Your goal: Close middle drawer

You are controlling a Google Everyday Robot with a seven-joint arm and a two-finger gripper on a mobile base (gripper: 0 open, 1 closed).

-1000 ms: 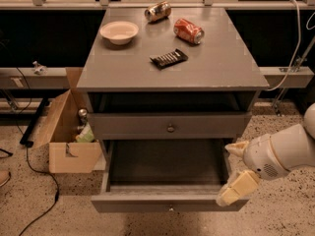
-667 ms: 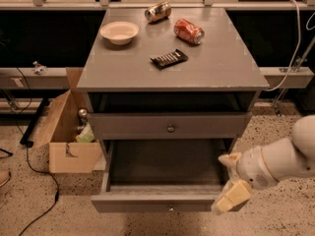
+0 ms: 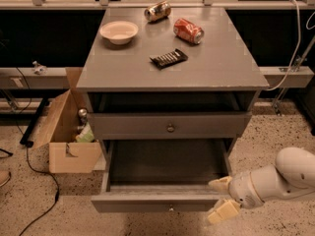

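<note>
The middle drawer [image 3: 157, 203] is pulled far out of the grey cabinet, showing its deep dark-grey tray [image 3: 167, 161] and a small round knob [image 3: 171, 209] on its flat front. My gripper [image 3: 222, 197] is at the right end of the drawer front, low on the right of the view, on a white arm [image 3: 285, 176]. It is open and empty. One cream finger [image 3: 219, 183] sits by the drawer's front right corner, and the other finger [image 3: 224, 212] is just in front of and below it.
The drawer above [image 3: 170, 124] with a brassy knob stands slightly out. On the cabinet top [image 3: 226, 63] lie a white bowl [image 3: 118, 32], two cans [image 3: 157, 11] [image 3: 188, 30] and a dark snack bar [image 3: 169, 58]. An open cardboard box [image 3: 69, 132] stands at the left on the floor.
My gripper has moved down and a little left, from beside the drawer's right side to the right end of its front. The drawer has not visibly moved.
</note>
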